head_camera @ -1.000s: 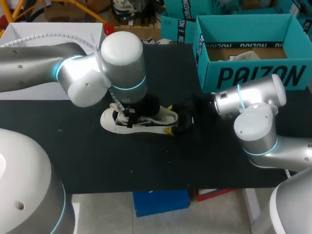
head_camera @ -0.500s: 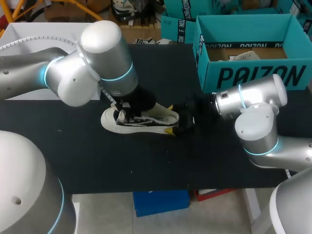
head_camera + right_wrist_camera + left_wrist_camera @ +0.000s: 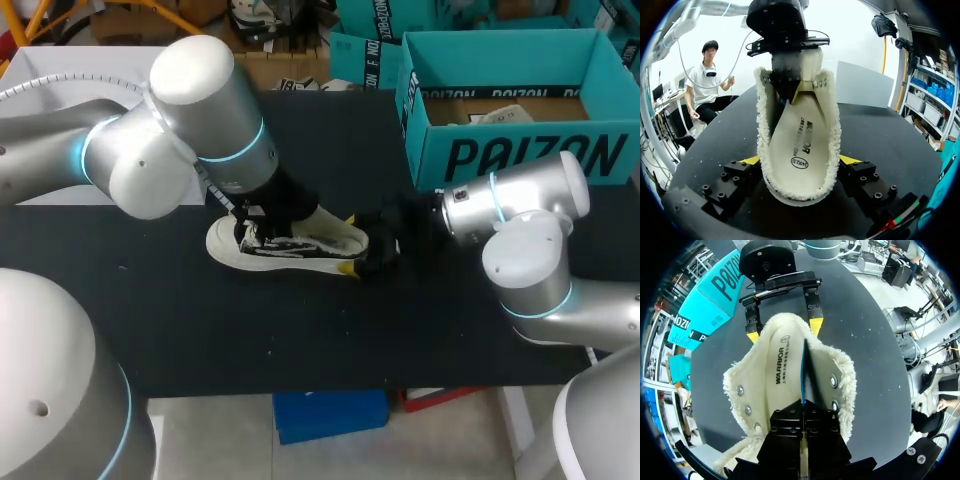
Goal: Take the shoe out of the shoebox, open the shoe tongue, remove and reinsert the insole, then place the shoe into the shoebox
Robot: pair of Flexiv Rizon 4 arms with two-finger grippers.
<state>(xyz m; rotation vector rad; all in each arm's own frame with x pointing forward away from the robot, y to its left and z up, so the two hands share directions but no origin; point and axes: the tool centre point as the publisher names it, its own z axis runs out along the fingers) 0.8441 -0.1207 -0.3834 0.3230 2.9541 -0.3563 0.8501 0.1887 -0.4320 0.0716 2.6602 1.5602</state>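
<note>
Right tool's (image 3: 800,161) yellow tips (image 3: 751,160) flush against fleecy cream shoe's (image 3: 799,125) rounded heel

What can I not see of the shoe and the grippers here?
- Head view: the left arm hides the middle of the shoe and most of the left gripper.
- Left wrist view: the left gripper covers the toe end of the shoe.
- Head view: the front wall of the shoebox hides part of its floor.

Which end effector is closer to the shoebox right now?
Right. The right end effector grips the shoe at its heel, the end toward the shoebox; the left end effector pinches the insole inside the shoe, farther away.
</note>
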